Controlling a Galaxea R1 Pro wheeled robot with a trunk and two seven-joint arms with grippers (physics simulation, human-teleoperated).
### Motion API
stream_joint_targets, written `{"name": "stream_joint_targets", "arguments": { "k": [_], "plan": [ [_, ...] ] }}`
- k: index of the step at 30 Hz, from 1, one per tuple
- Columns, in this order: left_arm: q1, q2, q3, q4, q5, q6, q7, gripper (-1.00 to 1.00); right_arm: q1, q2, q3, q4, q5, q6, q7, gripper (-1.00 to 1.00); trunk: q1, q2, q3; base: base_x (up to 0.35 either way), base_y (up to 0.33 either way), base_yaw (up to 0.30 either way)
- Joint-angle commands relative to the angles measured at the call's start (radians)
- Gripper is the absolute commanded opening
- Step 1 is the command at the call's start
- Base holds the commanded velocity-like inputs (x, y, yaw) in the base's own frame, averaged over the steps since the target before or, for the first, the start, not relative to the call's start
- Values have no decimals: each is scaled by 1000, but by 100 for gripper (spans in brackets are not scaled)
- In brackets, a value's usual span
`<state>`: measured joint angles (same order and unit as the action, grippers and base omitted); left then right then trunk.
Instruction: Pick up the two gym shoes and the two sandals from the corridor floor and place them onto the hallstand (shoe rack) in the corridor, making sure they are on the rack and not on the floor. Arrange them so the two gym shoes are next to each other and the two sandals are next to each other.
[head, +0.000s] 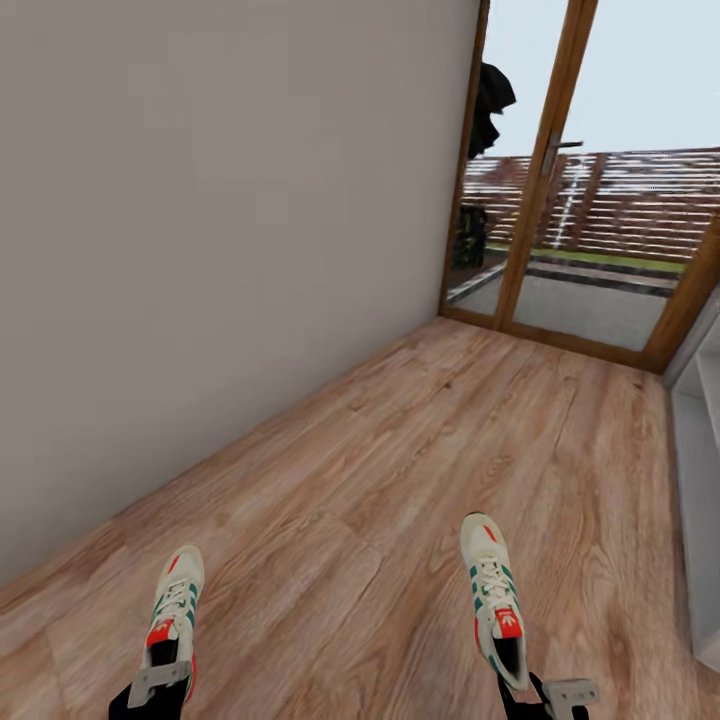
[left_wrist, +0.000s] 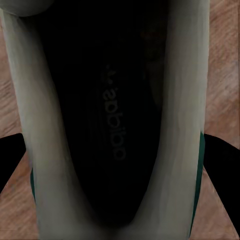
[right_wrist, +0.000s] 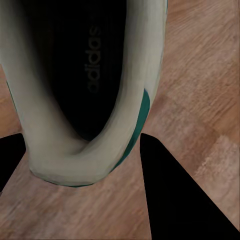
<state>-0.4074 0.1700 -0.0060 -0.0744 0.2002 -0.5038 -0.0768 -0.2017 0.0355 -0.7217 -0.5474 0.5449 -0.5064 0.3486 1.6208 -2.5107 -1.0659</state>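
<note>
Each gripper — left (head: 160, 680), right (head: 535, 690) — clamps a gym shoe's (head: 172, 610) heel collar.

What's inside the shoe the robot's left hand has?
Inside the left gym shoe there is a dark insole with faint "adidas" lettering. The toe end is too dark to see into. Black fingers sit on both sides of the heel, with wood floor beneath.

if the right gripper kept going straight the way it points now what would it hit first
Probably the gym shoe: the right gripper looks straight into its dark opening, heel collar between the jaws. Past that lies the wood floor. Depth is unclear.
</note>
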Motion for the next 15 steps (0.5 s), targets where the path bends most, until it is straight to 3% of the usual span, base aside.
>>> {"name": "stream_joint_targets", "arguments": {
  "k": [1, 5, 12, 15],
  "plan": [
    [-1, 0, 0, 1, 10, -2, -8, -100, -1, 1, -8, -1, 1, -2, 9, -100, 0, 0, 0, 315, 120, -214],
    [-1, 0, -1, 1, 10, -2, -8, -100, -1, 0, -14, 0, 1, -1, 9, -100, 0, 0, 3, 315, 120, -248],
    [-1, 0, -1, 1, 10, -2, -8, -100, -1, 2, -75, 0, 2, 0, 12, -100, 0, 0, 8, 315, 138, -273],
    [-1, 0, 0, 1, 9, -2, -8, -100, -1, 3, -80, 0, 3, 0, 12, -100, 0, 0, 8, 315, 153, -296]
  ]
}}
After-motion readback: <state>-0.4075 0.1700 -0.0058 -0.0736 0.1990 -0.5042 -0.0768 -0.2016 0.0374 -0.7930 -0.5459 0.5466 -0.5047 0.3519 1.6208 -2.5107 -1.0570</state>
